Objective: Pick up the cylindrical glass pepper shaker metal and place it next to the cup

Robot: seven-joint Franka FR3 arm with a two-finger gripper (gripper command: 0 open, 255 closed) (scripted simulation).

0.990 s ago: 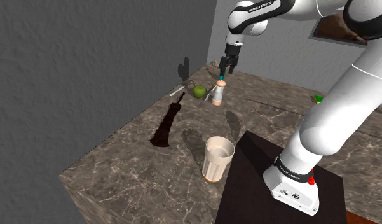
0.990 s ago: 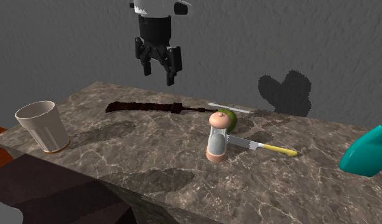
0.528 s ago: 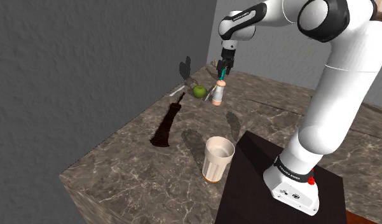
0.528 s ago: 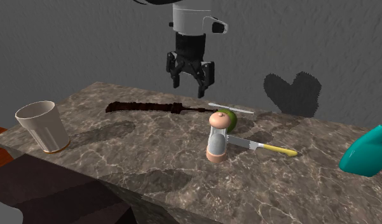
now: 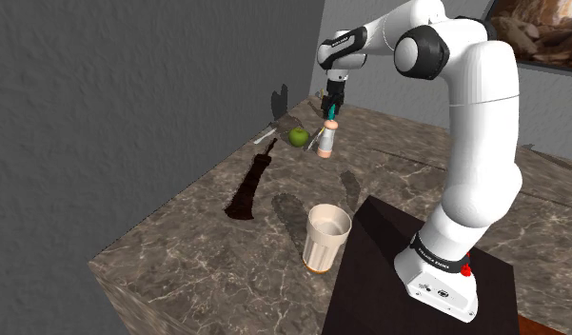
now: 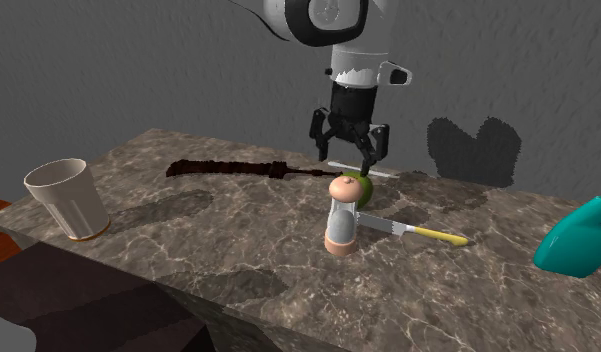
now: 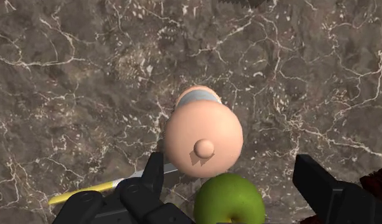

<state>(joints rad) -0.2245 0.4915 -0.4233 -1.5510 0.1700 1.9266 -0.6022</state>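
While its jaws stand apart, the gripper (image 6: pixel 348 162) hovers above the pepper shaker (image 6: pixel 341 216).

Table (image 5: pixel 179 238): dark brown stone-look top, white veining, smooth, faint sheen.
Pepper shaker (image 6: pixel 340 215): peach cap and base, smooth, matt; middle band pale grey, glass-like.
Cup (image 5: pixel 327 238): off-white, matt, fluted wall.
Apple (image 7: pixel 229 198): green, smooth skin, slight gloss.
Hand (image 6: pixel 348 160): black, matt, plastic-look.
Arm (image 5: pixel 479 124): white shell, smooth, glossy.
Knife (image 6: pixel 403 229): pale metal-look blade, smooth yellow handle.
Spray bottle (image 6: pixel 578 240): teal, glossy.
Wall (image 5: pixel 131 86): grey, rough plaster texture.
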